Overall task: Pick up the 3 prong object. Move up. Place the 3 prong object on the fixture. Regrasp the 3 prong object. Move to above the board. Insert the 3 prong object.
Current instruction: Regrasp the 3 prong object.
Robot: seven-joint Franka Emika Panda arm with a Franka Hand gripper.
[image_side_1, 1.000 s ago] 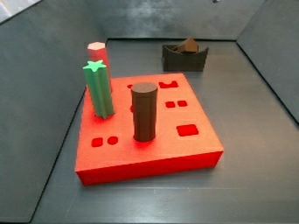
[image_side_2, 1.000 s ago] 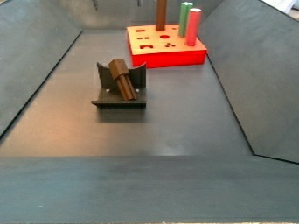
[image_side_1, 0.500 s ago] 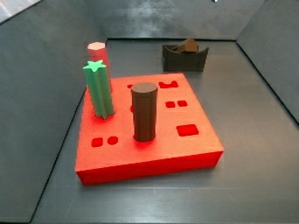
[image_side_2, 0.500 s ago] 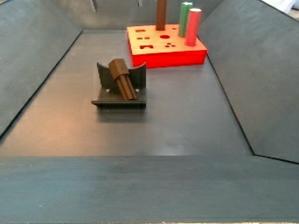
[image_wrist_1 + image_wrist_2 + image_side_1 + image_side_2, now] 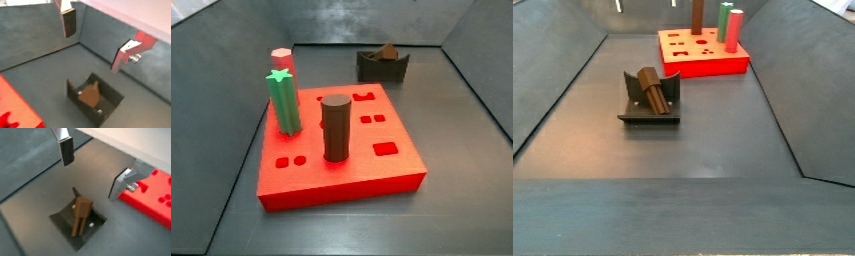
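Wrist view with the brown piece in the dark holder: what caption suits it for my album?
Open gripper hovers above the 3 prong object resting in the fixture, beside the red board.

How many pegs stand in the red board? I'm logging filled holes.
3: tall dark brown cylinder near the front, green star-topped post and red peg behind it. Open gripper above the fixture.

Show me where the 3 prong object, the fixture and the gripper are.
3 prong object [image 5: 81, 214]: wrist view, its brown body.
fixture [image 5: 647, 115]: side view, its front base plate.
gripper [image 5: 92, 167]: wrist view, open, above the fixture.
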